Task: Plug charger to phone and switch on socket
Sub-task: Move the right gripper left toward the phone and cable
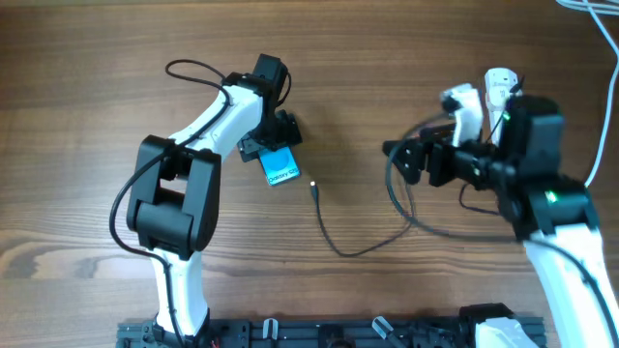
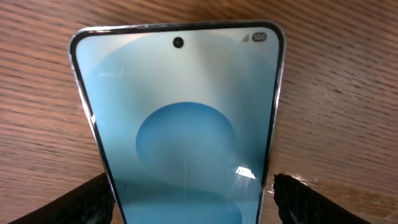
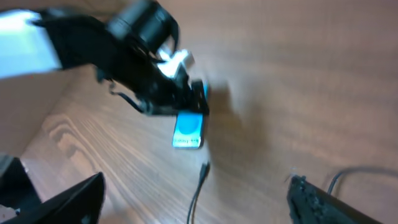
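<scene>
Left fingers (image 2: 81, 202): spread to either side of the phone (image 2: 180, 112), not clamped. A sliver of tabletop (image 2: 348, 93) showed inside the 3 o'clock finger.
Phone: flat, screen lit, camera-hole end pointing away from me at 12 o'clock.
Grasp risk: if one finger landed first, the slick glass could skew or slide.
Port risk: I judged the port was at my fingers' end, so my own grip could block the plug.
Right fingers (image 3: 68, 202): wide and empty, well apart from the charger (image 1: 338, 246).
Charger: metal tip just beside the phone at its 4 o'clock, cable looping under my right arm.
Cable risk: the arm could drag the loop, and the thin plug could roll from a pinch.
Socket (image 1: 497, 85): at 2 o'clock, partly hidden, switch unseen.
</scene>
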